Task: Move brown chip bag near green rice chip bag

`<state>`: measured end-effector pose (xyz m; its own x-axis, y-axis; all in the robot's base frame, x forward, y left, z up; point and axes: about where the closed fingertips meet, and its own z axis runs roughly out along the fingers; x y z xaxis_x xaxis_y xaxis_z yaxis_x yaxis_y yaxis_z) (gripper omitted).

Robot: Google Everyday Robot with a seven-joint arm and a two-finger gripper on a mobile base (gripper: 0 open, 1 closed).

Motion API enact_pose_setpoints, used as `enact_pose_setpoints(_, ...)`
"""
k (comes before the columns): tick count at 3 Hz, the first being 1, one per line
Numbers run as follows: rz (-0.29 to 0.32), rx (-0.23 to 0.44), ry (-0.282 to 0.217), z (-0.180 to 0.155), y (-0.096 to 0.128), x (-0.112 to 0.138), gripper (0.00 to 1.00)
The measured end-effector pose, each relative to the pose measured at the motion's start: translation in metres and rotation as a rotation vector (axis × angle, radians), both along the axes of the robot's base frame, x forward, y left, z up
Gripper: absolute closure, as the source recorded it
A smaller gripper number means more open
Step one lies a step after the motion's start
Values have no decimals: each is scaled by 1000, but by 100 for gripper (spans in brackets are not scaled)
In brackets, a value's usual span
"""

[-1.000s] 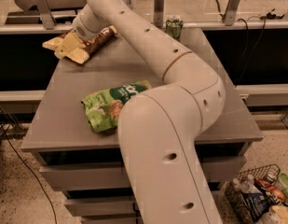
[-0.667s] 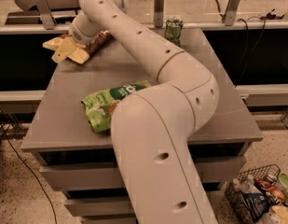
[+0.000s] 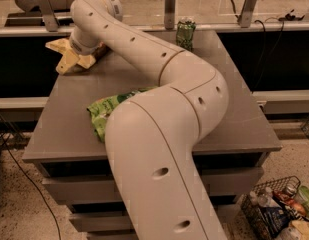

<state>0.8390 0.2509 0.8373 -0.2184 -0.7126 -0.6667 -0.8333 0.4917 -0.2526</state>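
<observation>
The brown chip bag [image 3: 64,53] lies at the table's far left corner; most of its brown body is hidden under my arm. My gripper [image 3: 78,55] is down on this bag, at the end of the long white arm [image 3: 159,69]. The green rice chip bag [image 3: 105,112] lies flat near the table's middle left, partly covered by my arm, well in front of the brown bag.
A small green can [image 3: 185,33] stands at the table's far edge, right of the arm. The grey table [image 3: 234,114] has drawers below. A wire basket [image 3: 276,214] of items sits on the floor at the lower right. Metal posts stand behind the table.
The arm's wrist has swung further left over the table's far left corner. The green bag and the can have not moved.
</observation>
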Motion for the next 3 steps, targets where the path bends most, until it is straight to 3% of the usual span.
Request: enact_pose_setpoints(3,-4,-6,-5,14,-1,1,95)
